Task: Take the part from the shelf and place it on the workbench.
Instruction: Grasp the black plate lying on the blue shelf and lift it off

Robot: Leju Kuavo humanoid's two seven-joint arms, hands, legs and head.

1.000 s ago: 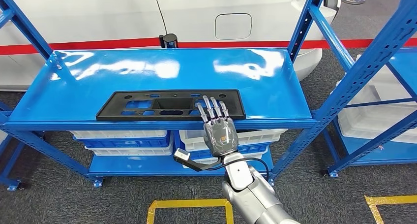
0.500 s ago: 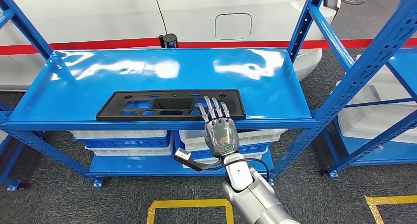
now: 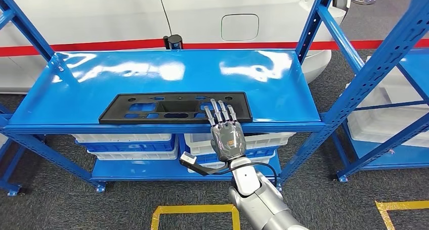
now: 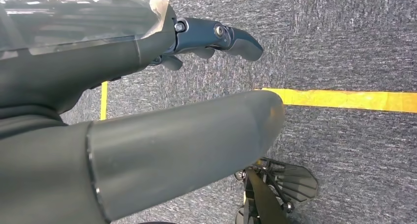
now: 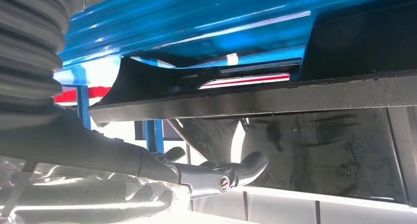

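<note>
Nothing has shifted much over the last second: the right hand (image 3: 227, 136) has only crept a touch to the right over the part (image 3: 174, 107), which lies where it did. That one black, flat part, pierced with several cutouts, lies on the top board of the blue shelf (image 3: 283, 88), along its front edge. The right arm reaches up from below, palm down, its fingers (image 3: 219, 110) straight and spread over the part's right end, resting on or just above it; I cannot tell which. It grips nothing. In the right wrist view the thumb (image 5: 246, 167) sits below the shelf's front lip. The left hand (image 4: 216, 37) hangs over grey carpet, fingers loosely out, holding nothing. Beneath the top board sit two stacks of white bins (image 3: 124, 139).
</note>
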